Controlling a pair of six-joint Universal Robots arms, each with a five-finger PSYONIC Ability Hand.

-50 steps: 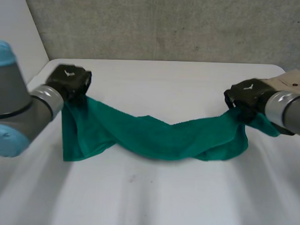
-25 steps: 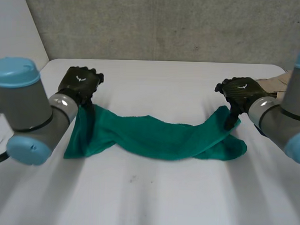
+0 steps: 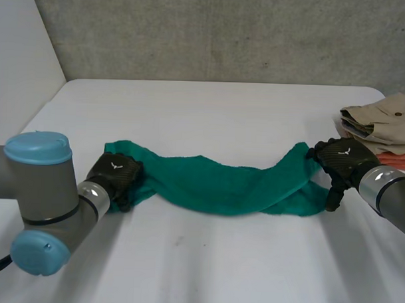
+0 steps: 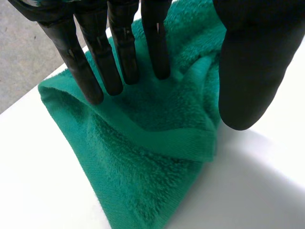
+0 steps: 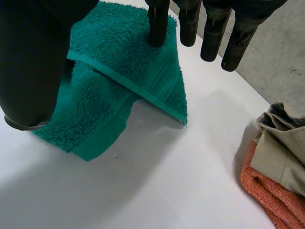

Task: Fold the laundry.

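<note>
Lying twisted between the open left hand (image 3: 116,177) and right hand (image 3: 340,161), gripped by neither, the green towel (image 3: 221,185) should first be flattened.

Left hand (image 3: 115,178), right hand (image 3: 342,162) lowered towel (image 3: 221,185) ends; fingers (image 4: 119,52) opened.

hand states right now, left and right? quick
Left hand: open, straight fingers pressing on one end of the green towel.
Right hand: open, fingertips touching the towel's other end, gripping nothing.

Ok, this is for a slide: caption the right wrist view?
Right hand, fingers straight, over a corner of the green towel; beige garment on orange cloth beside.
</note>
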